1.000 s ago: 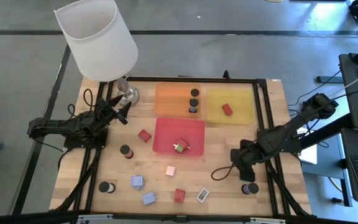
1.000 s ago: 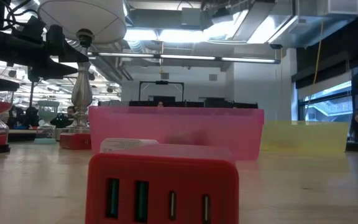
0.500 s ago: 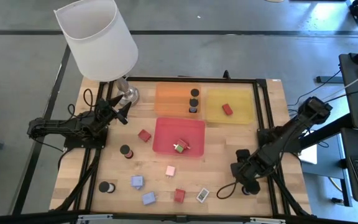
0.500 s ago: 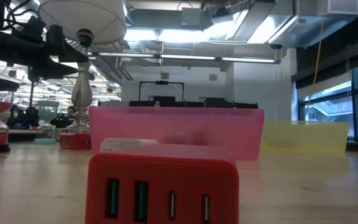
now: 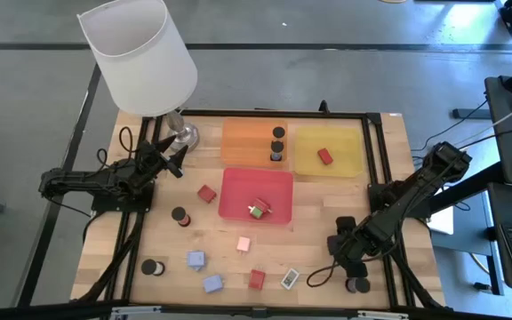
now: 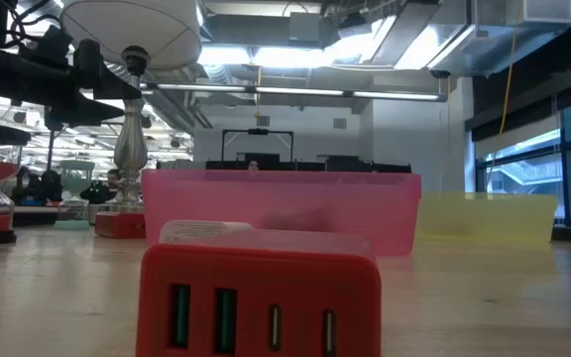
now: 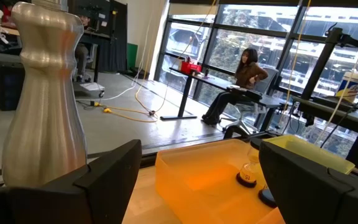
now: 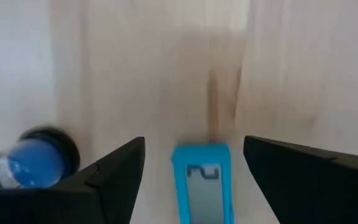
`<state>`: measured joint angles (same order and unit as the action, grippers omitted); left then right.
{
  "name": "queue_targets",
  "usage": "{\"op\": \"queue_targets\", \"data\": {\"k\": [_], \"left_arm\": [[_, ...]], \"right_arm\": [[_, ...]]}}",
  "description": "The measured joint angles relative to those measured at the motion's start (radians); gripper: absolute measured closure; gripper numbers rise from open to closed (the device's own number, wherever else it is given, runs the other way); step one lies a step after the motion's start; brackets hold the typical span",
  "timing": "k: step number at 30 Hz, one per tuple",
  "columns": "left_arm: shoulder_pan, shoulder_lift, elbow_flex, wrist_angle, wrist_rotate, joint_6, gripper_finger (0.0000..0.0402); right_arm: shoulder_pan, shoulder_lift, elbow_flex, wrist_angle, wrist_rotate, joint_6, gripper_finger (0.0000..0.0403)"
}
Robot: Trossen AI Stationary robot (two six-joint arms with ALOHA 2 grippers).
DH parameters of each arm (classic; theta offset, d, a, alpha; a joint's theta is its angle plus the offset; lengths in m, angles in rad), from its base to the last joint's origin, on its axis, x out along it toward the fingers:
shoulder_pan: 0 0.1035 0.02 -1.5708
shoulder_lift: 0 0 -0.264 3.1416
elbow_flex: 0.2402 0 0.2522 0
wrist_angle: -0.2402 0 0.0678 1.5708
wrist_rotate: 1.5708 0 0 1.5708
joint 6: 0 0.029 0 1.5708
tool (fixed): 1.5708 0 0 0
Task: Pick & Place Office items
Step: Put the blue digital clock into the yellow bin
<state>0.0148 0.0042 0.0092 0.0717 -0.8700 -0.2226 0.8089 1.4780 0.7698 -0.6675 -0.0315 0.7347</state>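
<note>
Right gripper [image 5: 352, 262] sits low at the near-right corner of the table [image 5: 163, 236], fingers spread, holding nothing. Its wrist view shows a blue flat rectangle [image 8: 202, 180] on the wood in the gap between the fingers, with a black cylinder [image 8: 50, 149] just off to one side. The rectangle's long axis looks lined up with the reach direction, one short end pointing away from the wrist, so the fingers would close across its narrow width. My read: it's set up to pick that piece.

Left gripper [image 7: 197, 180] parked by the lamp base [image 7: 39, 99], fingers apart and empty, facing the orange tray [image 5: 254, 140].

Progress, judged from how things lie:
- orange tray: black cylinders [image 5: 276, 147] inside
- yellow tray [image 5: 329, 149]: one red block [image 5: 324, 156]
- red tray [image 5: 256, 196]: a small red-and-green piece [image 5: 258, 209]

Loose on the wood: red block [image 5: 206, 193], two black cylinders [image 5: 180, 215], pink block [image 5: 244, 244], two lavender blocks [image 5: 196, 260], red charger block [image 5: 257, 278], white rectangle [image 5: 289, 279], plus the right arm's pair. Under halfway, I'd say.
</note>
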Motion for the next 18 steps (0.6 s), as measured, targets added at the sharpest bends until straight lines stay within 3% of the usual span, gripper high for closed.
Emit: {"op": "queue_targets", "data": {"k": [7, 18], "left_arm": [[0.0, 0.0, 0.0, 0.0, 0.0, 0.0, 0.008], [0.0, 0.0, 0.0, 0.0, 0.0, 0.0, 0.008]], "right_arm": [[0.0, -0.005, 0.083, -0.05, 0.035, -0.029, 0.0126], [0.01, -0.006, 0.066, -0.209, -0.021, 0.025, 0.0126]]}}
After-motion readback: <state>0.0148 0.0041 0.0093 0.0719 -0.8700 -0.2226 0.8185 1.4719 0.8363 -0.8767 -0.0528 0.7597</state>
